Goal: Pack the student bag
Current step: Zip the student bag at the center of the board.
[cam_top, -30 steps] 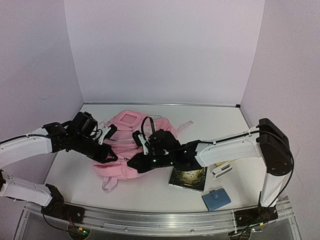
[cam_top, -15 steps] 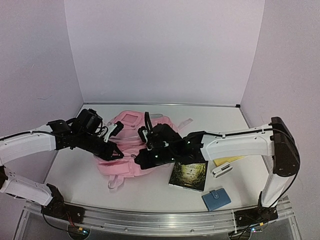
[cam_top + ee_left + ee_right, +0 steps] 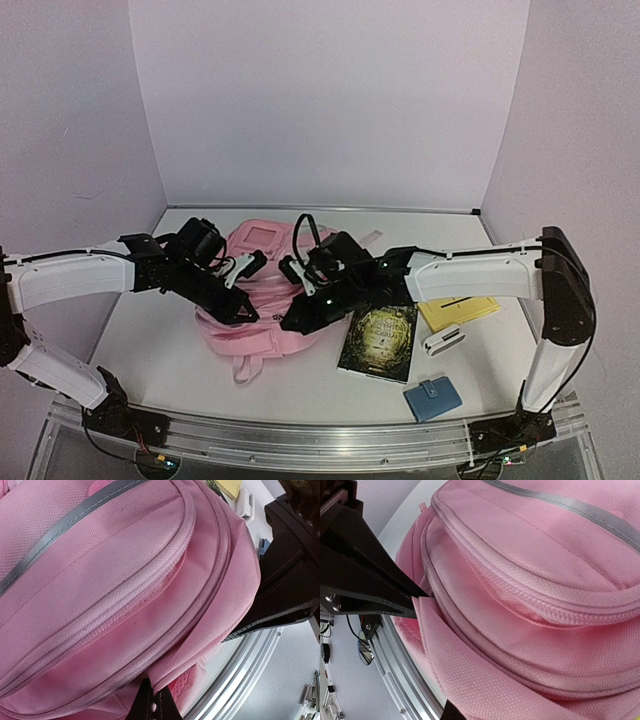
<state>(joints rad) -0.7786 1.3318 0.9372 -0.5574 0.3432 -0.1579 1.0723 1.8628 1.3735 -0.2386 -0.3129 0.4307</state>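
The student bag [image 3: 262,245] lies mid-frame between both arms. The left gripper [image 3: 240,310] jaws pinch its lower hem. The right gripper [image 3: 298,320] touches the hem just beside; whether its jaws are closed, I cannot tell.

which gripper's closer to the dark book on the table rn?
Right. The right gripper is on the near edge of the student bag, just left of the book. The left gripper is further left on the same edge.

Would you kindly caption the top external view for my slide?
Left claw and right claw pinch the pink student bag; book, wallet and notepad lie beside it.
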